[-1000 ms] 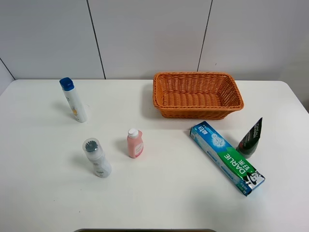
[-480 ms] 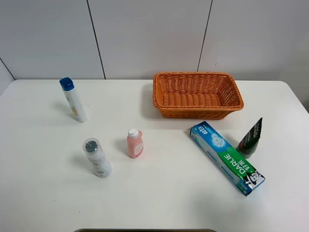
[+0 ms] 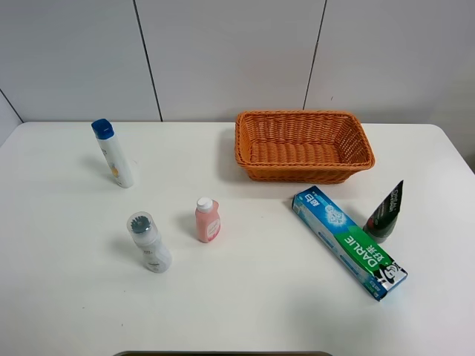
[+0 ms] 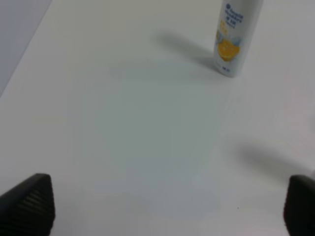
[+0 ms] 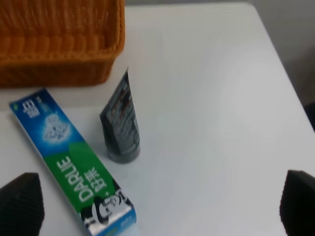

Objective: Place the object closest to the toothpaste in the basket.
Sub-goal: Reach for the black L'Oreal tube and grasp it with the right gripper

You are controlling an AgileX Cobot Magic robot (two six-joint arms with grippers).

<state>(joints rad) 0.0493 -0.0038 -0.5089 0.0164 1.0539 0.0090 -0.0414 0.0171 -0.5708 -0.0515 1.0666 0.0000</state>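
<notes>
Nothing changed: across the last second we find every item on the table [image 3: 245,304] in the same place, and neither arm shows in the high view
Meaning for the task: we judge the pick has not begun; all of it is left to do
Toothpaste: the green and blue box [image 3: 349,242] lies flat, slantwise, in front of the basket's right end
Closest object: the dark tube [image 3: 385,212] stands cap-down just beside the box, apart from it by a narrow gap, so we take it as the target
Basket: the wicker basket [image 3: 303,171] sits behind both, with nothing seen inside
Others: pink bottle [image 3: 208,220], grey-capped bottle [image 3: 148,242] and blue-capped bottle [image 3: 113,153] stand well apart on the left
Right gripper: spread wide [image 5: 157,209], holding nothing, fingertips [image 5: 20,204] clear of the table, tube [image 5: 121,123] ahead between them
Left gripper: also wide apart [image 4: 167,209] and bare, facing only the blue-capped bottle [image 4: 235,37]
</notes>
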